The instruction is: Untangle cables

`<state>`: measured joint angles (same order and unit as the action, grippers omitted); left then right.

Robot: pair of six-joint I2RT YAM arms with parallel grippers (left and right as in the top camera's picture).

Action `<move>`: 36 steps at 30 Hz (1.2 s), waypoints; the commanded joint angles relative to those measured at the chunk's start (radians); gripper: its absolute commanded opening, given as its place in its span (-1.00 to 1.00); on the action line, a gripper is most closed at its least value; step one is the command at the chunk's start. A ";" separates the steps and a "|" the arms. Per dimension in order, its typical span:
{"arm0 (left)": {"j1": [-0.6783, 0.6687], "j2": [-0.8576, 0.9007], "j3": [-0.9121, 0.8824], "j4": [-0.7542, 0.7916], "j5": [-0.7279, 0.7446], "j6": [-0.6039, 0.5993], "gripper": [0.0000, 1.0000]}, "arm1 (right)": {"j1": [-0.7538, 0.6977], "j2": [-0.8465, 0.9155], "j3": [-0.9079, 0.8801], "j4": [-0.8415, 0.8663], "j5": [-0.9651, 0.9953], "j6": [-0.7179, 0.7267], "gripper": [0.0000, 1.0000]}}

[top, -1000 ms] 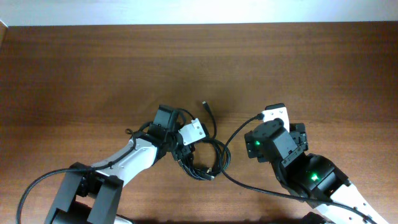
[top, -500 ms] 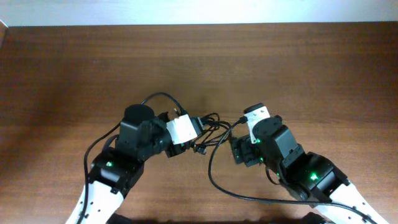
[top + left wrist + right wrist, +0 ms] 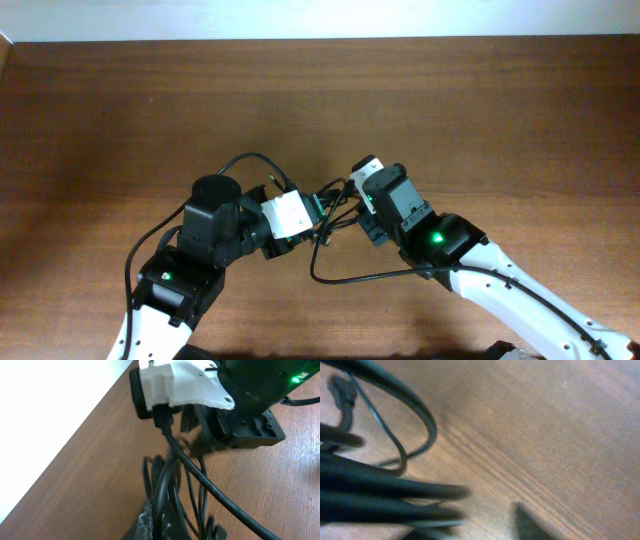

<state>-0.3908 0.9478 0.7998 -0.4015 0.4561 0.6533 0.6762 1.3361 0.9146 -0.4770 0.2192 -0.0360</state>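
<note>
The cables are a bundle of thin black cords bunched between the two grippers at the table's middle. My left gripper is shut on the cables; in the left wrist view several cords run up out of its jaws. A small plug hangs blurred beside them. My right gripper is right against the bundle from the right. In the right wrist view blurred cords lie at the left and one dark fingertip shows at the right. The other finger is hidden.
Thick black robot wires loop above the wood table: one over the right arm, one over the left arm. The right arm's white camera block looms close in the left wrist view.
The right arm has swung left, up against the bundle, and its jaws have narrowed. The left arm has lifted the cables, still holding them.
</note>
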 commanded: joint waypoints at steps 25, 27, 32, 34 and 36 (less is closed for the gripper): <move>0.207 -0.238 0.021 -0.053 -0.033 -0.442 -0.85 | -0.284 -0.170 0.032 -0.206 -0.533 -0.015 0.22; 0.206 -0.211 0.021 -0.054 0.035 -0.442 -0.16 | -0.282 -0.170 0.048 -0.264 -0.688 -0.105 0.66; 0.206 -0.098 0.021 -0.063 -0.113 -0.340 -0.76 | -0.100 -0.169 0.079 -0.237 -0.553 -0.141 0.73; 0.206 -0.080 0.021 -0.042 -0.480 -0.338 -1.00 | 0.002 -0.168 0.079 -0.167 -0.213 -0.069 0.69; 0.206 -0.110 0.021 -0.018 -0.679 -0.426 -1.00 | 0.001 -0.149 0.079 -0.130 -0.135 -0.017 0.86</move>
<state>-0.1875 0.8680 0.8005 -0.4412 0.1097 0.2920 0.6769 1.1770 0.9745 -0.6270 -0.0994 -0.1158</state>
